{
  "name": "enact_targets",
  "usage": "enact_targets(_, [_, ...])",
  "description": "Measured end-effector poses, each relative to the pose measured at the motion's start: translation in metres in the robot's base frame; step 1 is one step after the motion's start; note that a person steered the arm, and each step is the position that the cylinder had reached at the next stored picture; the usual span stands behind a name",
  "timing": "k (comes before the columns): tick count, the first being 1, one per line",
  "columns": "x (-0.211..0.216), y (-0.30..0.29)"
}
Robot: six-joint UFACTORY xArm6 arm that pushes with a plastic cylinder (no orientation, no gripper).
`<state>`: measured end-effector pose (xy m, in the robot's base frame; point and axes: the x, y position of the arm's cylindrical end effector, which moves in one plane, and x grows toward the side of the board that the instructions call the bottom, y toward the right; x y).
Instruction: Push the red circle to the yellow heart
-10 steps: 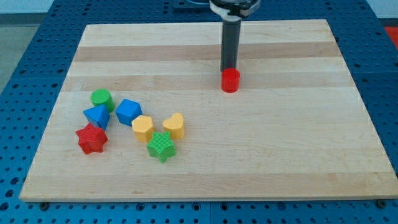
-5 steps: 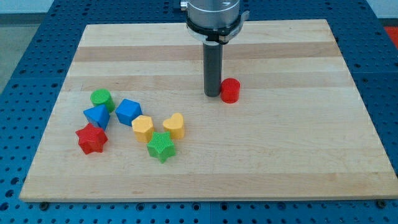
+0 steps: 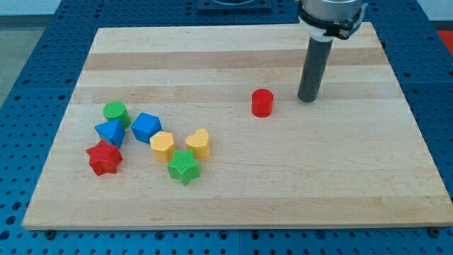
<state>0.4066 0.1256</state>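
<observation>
The red circle [image 3: 262, 103] stands alone near the middle of the wooden board [image 3: 340, 184]. The yellow heart [image 3: 199, 143] lies well to its lower left, at the right end of a cluster of blocks. My tip [image 3: 307, 99] rests on the board to the right of the red circle, a clear gap apart from it and slightly higher in the view.
The cluster at the view's left holds a green circle [image 3: 115, 112], a blue triangle-like block [image 3: 110, 132], a blue block [image 3: 146, 127], a red star [image 3: 104, 157], a yellow hexagon [image 3: 162, 146] and a green star [image 3: 184, 167] just below the heart.
My tip went from above the red circle to its left side, then swung over to its right side. The red circle shifted slightly downward on the board.
</observation>
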Motion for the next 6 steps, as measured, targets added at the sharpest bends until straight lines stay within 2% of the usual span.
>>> enact_targets(2, [-0.001, -0.023])
enact_targets(6, [0.002, -0.136])
